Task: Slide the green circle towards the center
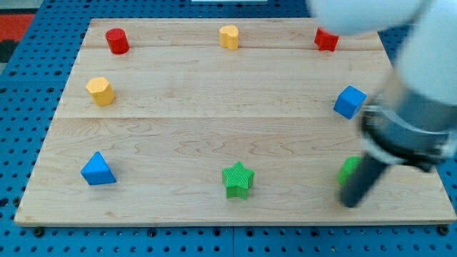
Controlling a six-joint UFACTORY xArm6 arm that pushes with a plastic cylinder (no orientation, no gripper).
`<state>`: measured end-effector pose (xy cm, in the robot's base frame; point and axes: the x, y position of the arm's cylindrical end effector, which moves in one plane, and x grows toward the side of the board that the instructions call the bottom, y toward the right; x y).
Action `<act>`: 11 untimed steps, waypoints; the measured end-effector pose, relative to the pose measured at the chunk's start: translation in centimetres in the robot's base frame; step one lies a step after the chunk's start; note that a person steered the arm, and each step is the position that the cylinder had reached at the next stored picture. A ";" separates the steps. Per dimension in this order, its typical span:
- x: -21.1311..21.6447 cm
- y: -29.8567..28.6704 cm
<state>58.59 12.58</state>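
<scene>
Tip (350, 203) against half-hidden green block (348, 170)

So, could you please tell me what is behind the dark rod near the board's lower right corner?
A green block sits just behind the rod, with my tip below it in the view. Only its left part shows; the rest is covered, so its shape cannot be confirmed.

Green star (238, 179) beside open centre
</scene>
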 end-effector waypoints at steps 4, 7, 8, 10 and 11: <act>-0.9 8.8; -6.6 10.8; -8.6 9.8; -7.5 -3.4; -6.0 -2.6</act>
